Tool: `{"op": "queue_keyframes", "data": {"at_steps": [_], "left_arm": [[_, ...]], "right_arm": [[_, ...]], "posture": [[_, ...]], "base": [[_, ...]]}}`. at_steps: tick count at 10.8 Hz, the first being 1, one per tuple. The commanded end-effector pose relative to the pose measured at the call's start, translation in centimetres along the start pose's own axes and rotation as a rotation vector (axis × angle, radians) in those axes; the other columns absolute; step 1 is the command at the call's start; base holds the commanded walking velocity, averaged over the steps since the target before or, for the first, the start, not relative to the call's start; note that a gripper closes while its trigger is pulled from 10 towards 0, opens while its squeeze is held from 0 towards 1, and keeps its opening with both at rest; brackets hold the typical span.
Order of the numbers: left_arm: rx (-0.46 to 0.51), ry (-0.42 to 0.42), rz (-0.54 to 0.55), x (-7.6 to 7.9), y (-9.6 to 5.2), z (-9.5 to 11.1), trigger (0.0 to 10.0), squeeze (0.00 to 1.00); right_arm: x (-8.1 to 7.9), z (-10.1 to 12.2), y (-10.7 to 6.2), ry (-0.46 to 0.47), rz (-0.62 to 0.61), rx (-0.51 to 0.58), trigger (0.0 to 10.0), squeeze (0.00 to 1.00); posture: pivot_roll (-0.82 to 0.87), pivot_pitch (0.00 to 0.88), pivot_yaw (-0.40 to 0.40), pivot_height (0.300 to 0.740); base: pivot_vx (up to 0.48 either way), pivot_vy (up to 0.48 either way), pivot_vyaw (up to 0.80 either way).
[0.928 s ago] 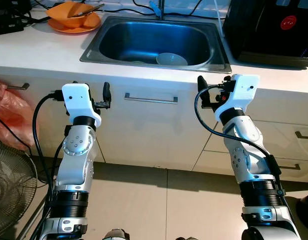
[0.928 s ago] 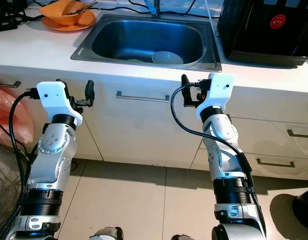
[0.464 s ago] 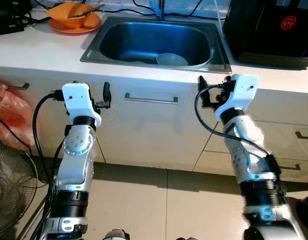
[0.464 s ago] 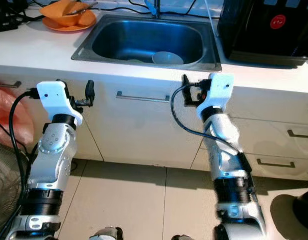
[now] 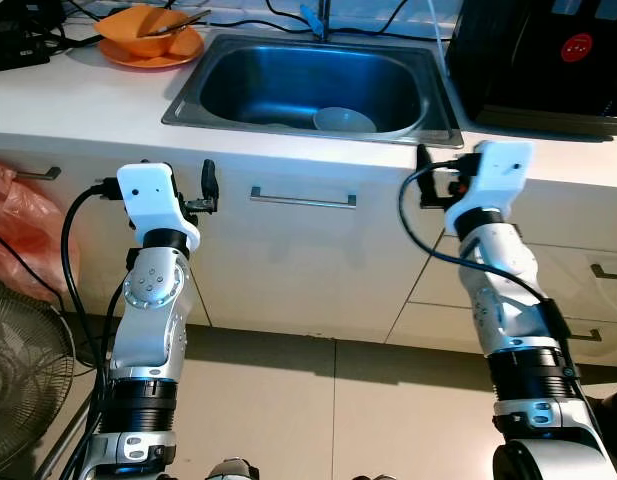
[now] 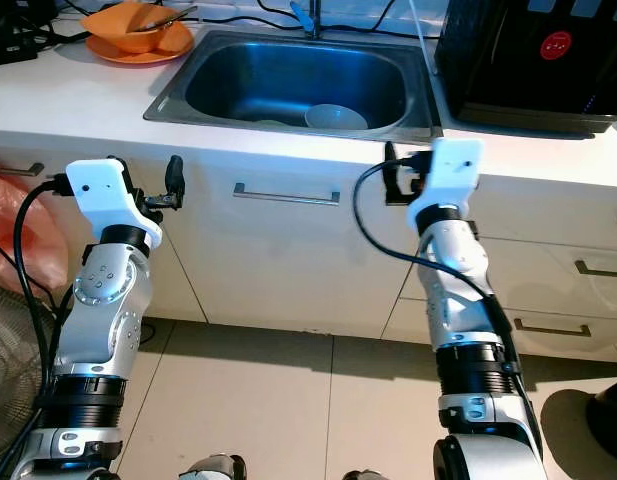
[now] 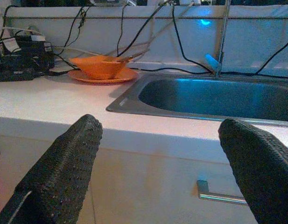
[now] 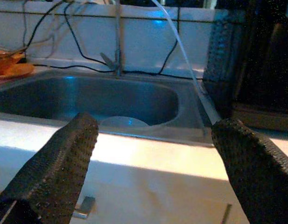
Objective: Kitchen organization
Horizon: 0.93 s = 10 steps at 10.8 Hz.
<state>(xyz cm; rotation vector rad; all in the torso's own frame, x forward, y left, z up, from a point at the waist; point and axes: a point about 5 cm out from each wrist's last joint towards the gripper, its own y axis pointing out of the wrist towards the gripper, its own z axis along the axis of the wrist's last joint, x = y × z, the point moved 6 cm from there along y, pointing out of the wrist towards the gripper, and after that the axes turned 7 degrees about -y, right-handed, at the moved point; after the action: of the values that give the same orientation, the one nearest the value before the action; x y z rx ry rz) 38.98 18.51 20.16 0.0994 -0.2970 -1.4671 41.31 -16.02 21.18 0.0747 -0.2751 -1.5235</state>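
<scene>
Both arms are raised in front of the white cabinet front [image 5: 298,250], slightly above counter height. Left gripper [image 7: 162,158]: fingers spread wide, holding nothing. Right gripper [image 8: 153,158]: fingers likewise spread wide and empty. Ahead of both and lower down sits the rectangular stainless-steel sink [image 5: 313,85], with a pale round bowl [image 5: 344,119] on its floor, nearer the right gripper. Beyond the left gripper, an orange bowl on an orange plate [image 5: 148,35] stands on the white countertop [image 5: 78,100], beside the sink. A black appliance [image 5: 543,60] stands beyond the right gripper
</scene>
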Motion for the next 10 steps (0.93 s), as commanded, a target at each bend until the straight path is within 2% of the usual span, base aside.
{"op": "queue_keyframes", "data": {"at_steps": [1,3,4,5,10], "left_arm": [[0.011,-0.015,0.015,-0.3,0.3,0.6,10.0,0.0],[0.013,-0.034,-0.019,0.3,0.2,1.0,10.0,0.0],[0.029,-0.035,-0.054,1.0,0.3,1.5,10.0,0.0],[0.032,-0.036,-0.055,1.0,0.3,1.6,10.0,0.0],[0.04,-0.01,-0.051,0.9,0.3,1.8,10.0,0.0]], "right_arm": [[-0.3,-0.1,0.0,0.012,0.021,-0.015,10.0,0.0],[-0.5,0.6,-0.2,0.031,0.037,0.018,10.0,0.0],[-0.5,1.2,-0.1,0.022,0.04,0.039,10.0,0.0],[-0.6,1.4,-0.1,0.016,0.043,0.048,10.0,0.0],[-0.9,1.7,-0.2,-0.022,0.053,0.065,10.0,0.0]], "posture": [[0.09,0.068,-0.01,0.74],[0.09,0.069,-0.01,0.74],[0.09,0.075,-0.011,0.74],[0.09,0.076,-0.01,0.74],[0.08,0.076,-0.008,0.74]], "base": [[0.0,0.0,0.0],[0.0,0.0,0.0],[0.285,0.292,0.0],[0.311,0.247,0.0],[0.4,0.0,0.0]]}}
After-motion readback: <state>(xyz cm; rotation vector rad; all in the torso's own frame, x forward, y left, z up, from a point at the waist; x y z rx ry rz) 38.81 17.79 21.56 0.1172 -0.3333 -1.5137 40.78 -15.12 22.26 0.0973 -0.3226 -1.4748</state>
